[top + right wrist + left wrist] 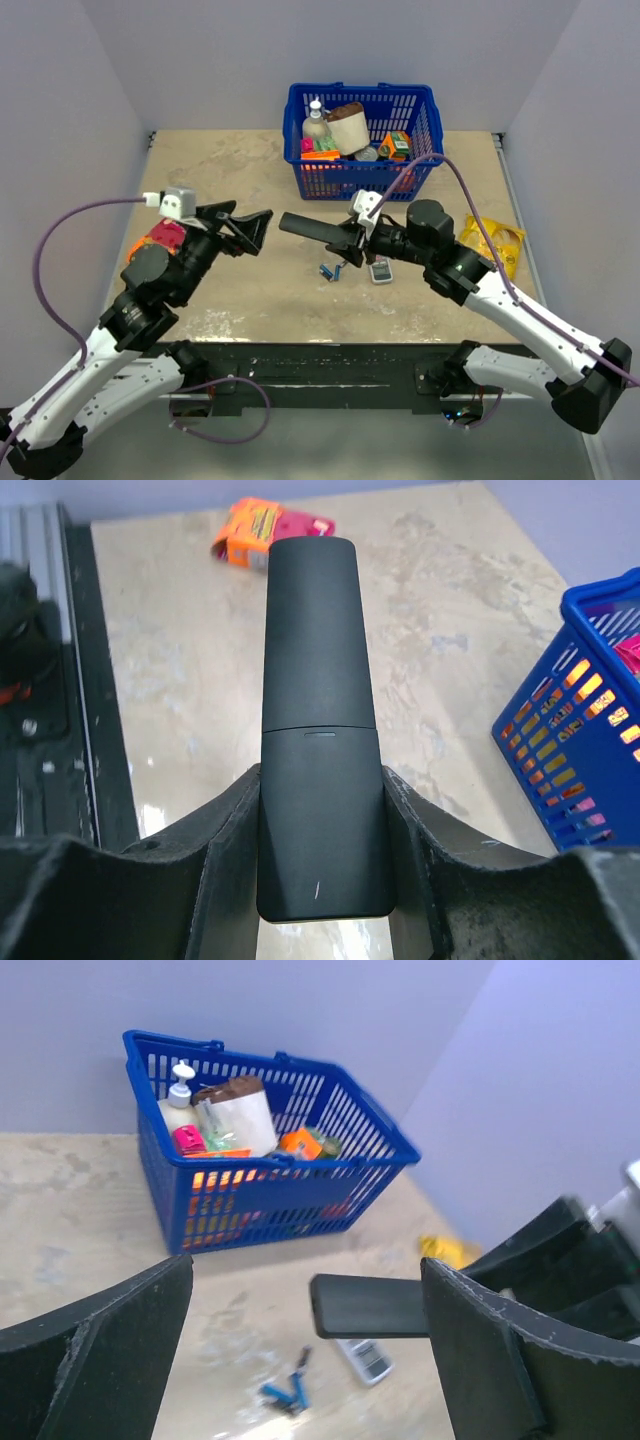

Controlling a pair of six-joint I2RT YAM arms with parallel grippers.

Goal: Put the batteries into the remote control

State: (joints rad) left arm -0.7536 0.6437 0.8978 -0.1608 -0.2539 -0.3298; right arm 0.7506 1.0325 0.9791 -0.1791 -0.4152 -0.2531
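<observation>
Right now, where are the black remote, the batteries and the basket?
black remote (318,710), right wrist view, middle of its body
batteries (329,270), top view, middle of the cluster
basket (270,1210), left wrist view, front wall

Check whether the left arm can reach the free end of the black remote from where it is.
Probably yes. The left tool is open and faces the free end of the black remote, with nothing between them. The right tool grips only the other end.

In the left wrist view we lose the far end of the remote control (365,1306) behind a finger (500,1350) of the left gripper (307,1263). The batteries (333,270) are big enough for us to count. The right wrist view's edge cuts off the blue basket (600,592), and the left arm (150,290) covers part of the orange packet (160,238).
</observation>
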